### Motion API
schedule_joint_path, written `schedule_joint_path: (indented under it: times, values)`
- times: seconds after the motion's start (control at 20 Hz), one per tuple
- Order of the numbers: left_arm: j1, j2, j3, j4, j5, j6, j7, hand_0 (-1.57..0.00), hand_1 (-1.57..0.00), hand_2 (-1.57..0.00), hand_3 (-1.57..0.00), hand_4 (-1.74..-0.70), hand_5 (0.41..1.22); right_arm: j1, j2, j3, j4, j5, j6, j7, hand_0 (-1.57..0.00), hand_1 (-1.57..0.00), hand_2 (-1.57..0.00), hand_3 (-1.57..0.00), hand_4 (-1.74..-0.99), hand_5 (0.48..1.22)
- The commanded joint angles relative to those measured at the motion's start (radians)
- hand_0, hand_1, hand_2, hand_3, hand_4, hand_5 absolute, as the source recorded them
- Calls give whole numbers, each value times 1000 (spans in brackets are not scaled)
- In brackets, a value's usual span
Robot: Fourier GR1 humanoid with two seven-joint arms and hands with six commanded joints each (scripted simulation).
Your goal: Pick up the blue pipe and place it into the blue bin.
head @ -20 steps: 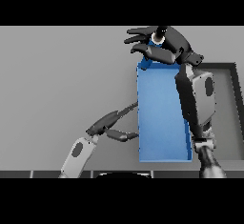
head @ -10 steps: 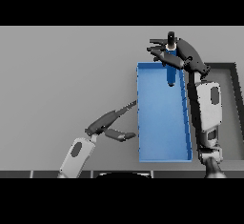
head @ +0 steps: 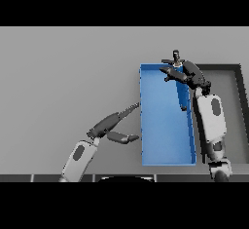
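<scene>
The blue pipe (head: 181, 95) is held in my right hand over the blue bin (head: 160, 125), slanted along its right side, with its dark end toward me. My right hand (head: 184, 72) hovers over the far right of the bin, at the pipe's upper end. Its fingers hold the pipe. My left hand (head: 113, 124) is open over the table, just left of the bin, with straight fingers pointing toward it.
A dark grey bin (head: 232, 101) stands right of the blue bin, behind my right forearm (head: 210, 116). Bare grey table spreads to the left and far side.
My right hand has moved toward me and lower over the blue bin. The pipe is still in its fingers and has moved with the hand. The left hand has barely moved.
</scene>
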Motion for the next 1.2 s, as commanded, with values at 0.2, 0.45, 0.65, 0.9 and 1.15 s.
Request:
schedule_joint_path:
  times: [0.2,0.45,0.65,0.9,1.15]
  values:
    - [-9,7,10,-8,4,1,10,1,1,1,1,-918,489,-9,-108,226,134,-194,-147,0,-1571,-1571,-1571,-411,-1677,1171]
    - [-15,-3,13,13,1,9,6,1,1,1,1,-924,493,-102,-257,516,191,-472,-323,0,-693,-656,-631,-186,-1370,1125]
    - [-6,1,11,4,1,8,1,1,1,1,1,-926,494,-139,-345,665,101,-368,-209,0,-283,-268,-258,-75,-1250,962]
    - [-5,1,6,-4,1,5,14,1,1,1,1,-930,496,-167,-386,753,95,-355,-143,0,-92,-87,-84,-24,-1175,788]
    - [-5,2,16,-10,16,3,27,1,1,1,1,-932,497,-170,-396,772,83,-345,-118,-12,-30,-28,-27,-7,-1099,725]
